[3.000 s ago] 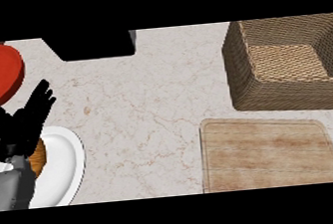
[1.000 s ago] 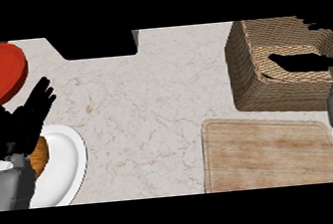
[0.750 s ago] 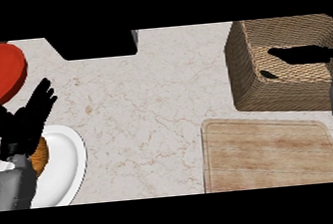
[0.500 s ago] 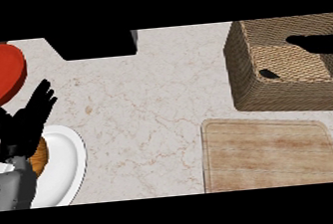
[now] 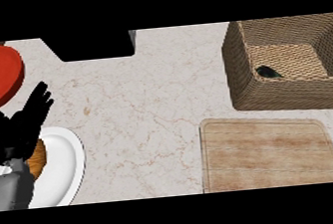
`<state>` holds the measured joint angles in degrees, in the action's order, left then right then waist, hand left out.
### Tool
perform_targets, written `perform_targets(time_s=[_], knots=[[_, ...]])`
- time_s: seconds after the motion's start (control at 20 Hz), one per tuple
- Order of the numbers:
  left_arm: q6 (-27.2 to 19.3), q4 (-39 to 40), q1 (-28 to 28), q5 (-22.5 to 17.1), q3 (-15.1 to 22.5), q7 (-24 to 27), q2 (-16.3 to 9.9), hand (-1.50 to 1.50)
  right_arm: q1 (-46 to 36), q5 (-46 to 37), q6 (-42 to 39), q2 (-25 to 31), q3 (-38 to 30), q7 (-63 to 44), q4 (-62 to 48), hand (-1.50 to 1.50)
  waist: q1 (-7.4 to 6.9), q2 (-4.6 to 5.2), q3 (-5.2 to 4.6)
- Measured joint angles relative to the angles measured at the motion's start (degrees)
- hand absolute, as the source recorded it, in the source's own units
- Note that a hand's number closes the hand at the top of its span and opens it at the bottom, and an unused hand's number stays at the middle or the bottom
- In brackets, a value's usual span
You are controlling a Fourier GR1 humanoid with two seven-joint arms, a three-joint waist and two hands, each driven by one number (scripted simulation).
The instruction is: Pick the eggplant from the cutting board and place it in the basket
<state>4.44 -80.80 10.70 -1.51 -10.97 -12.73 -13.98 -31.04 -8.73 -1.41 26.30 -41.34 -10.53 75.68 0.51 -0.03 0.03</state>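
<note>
Since half a second ago, the right hand has left the view; its fingers cannot be assessed. Eggplant (image 5: 268, 72) lies inside the basket (image 5: 286, 92); cutting board (image 5: 270, 151) is bare. Left hand (image 5: 19, 124) rests open, near left. Placement appears complete.

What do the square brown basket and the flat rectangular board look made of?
Square brown basket: looks like woven wicker, matte; a fine crosshatch weave shows on its walls and floor. Flat rectangular board: looks like light wood, unglossed; grain streaks run lengthwise and a groove follows the rim.
</note>
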Motion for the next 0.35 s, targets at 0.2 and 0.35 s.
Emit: perform_targets(time_s=[0.2, 0.35], knots=[[-0.1, -0.2, 0.0, -0.1, 0.0, 0.0, 0.2, 0.0, 4.6, 6.3, -10.2, 8.1, -5.0, 2.7, -5.9, -1.5, 0.08, 0.01, 0.01], [1.0, -0.2, 0.8, -1.2, -0.8, -1.0, -0.8, 0.0, 7.8, 9.1, -16.9, 13.4, -7.8, 6.9, -12.7, -1.5, -0.09, 0.09, 0.05]])
